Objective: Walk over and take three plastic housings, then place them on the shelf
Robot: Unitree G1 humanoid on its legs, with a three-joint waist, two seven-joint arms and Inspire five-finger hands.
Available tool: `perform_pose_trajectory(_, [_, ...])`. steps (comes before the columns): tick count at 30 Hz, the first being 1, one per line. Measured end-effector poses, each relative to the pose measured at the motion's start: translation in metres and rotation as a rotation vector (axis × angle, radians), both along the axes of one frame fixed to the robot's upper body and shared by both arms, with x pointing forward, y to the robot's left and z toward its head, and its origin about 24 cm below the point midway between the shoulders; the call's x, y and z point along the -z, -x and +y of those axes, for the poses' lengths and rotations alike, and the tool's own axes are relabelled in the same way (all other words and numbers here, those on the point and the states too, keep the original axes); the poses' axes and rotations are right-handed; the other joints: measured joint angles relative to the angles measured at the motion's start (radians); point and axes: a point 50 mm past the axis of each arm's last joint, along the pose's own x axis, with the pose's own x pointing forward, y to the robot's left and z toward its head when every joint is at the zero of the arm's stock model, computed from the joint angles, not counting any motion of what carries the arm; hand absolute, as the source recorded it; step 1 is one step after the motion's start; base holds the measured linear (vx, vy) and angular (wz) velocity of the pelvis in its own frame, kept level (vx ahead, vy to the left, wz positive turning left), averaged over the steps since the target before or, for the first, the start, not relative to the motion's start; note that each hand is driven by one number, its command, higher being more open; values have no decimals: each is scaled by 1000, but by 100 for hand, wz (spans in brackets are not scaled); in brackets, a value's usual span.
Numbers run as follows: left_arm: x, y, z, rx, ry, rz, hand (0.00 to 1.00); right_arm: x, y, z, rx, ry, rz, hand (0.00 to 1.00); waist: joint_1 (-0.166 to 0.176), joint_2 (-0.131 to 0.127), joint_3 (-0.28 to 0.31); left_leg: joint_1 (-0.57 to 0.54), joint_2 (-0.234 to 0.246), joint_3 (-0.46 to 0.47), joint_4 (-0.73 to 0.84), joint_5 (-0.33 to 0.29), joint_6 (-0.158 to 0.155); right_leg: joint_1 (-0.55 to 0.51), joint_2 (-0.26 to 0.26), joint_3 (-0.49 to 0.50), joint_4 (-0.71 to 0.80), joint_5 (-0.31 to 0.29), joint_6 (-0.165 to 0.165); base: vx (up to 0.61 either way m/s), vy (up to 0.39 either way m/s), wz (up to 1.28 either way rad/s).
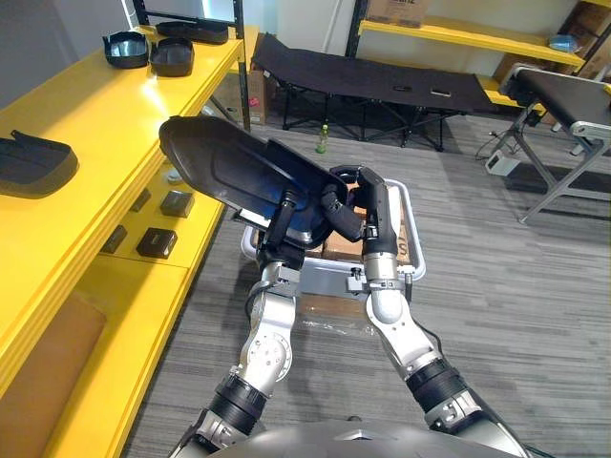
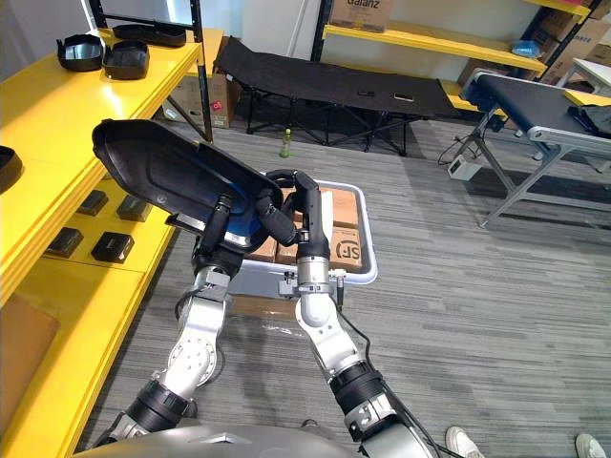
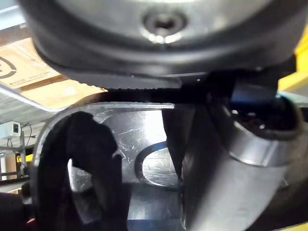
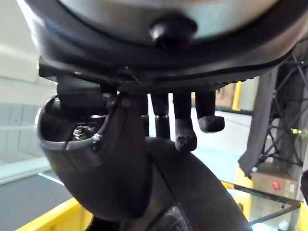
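A large glossy black plastic housing (image 1: 224, 167) is held up in front of me, tilted, with its far end over the edge of the yellow shelf (image 1: 115, 124) on my left. My left hand (image 1: 280, 227) grips its near underside. My right hand (image 1: 346, 205) curls over its near right rim, and its fingers (image 4: 185, 126) hook over the dark curved edge (image 4: 192, 183). Other black housings lie on the shelf top: one near the left edge (image 1: 33, 164) and several at the far end (image 1: 153, 52).
A light plastic bin (image 1: 412, 239) with cardboard boxes stands right behind my hands. Small black boxes (image 1: 158, 241) sit on the lower shelf level. A black folding cot (image 1: 382, 81) stands at the back, with a conveyor (image 1: 563, 95) at the right. Grey floor lies open on the right.
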Motion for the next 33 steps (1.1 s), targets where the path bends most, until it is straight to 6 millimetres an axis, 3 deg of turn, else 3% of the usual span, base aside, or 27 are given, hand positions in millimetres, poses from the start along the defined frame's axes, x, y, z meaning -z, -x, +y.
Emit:
perform_pose_trajectory(1, [0,1,-1,-3,-27,2,0,2,2,-1,4,-20,14,100,0,-1,-10,0,0,0,0,-1,-1,0,0,0,0,0,0,0,0,0])
perform_pose_trajectory(5, [-4,1,0,-41,-154,-16,0,6,6,0,2,-21,23,100,-1,-5,-18,1,0,0,0,-3,-4,2,1,0,-1,-1,-1,0,0,0])
perform_pose_trajectory(10, [-22,2,7,-195,-365,-74,0,21,33,16,-75,-47,70,100,-7,-7,-20,8,9,6,0,-6,-8,4,8,3,-1,-5,-8,-6,-2,-2])
perform_pose_trajectory(15, [-38,4,12,-301,-600,-123,0,16,34,14,-44,-91,77,100,-12,-4,-23,17,12,28,0,-17,-14,-4,10,26,0,-8,-11,-24,2,-12])
perform_pose_trajectory(20, [-40,0,38,-432,-745,-87,0,26,43,-17,90,-161,147,100,-31,15,-32,19,13,44,6,-24,-9,-10,10,36,-1,-7,-8,5,4,-11])
perform_pose_trajectory(24, [-39,15,94,-710,-890,-1,0,53,58,-73,287,-226,296,100,-51,35,-39,18,14,67,9,-33,-9,-22,10,60,-4,-2,0,31,3,-16])
perform_pose_trajectory(27, [-37,30,122,-841,-1017,46,0,57,72,-104,368,-259,327,100,-53,42,-42,19,14,78,12,-41,-8,-24,10,71,-4,-2,0,34,4,-11])
perform_pose_trajectory(30, [-35,41,136,-883,-1097,63,0,55,78,-112,331,-266,329,100,-56,44,-43,19,14,88,33,-58,-7,-24,10,83,-7,-2,0,0,7,-12])
perform_pose_trajectory(33, [-34,45,139,-866,-1118,45,0,63,83,-113,315,-247,391,100,-54,50,-44,15,14,90,43,-73,-11,-24,9,83,-12,-4,2,-35,9,-2])
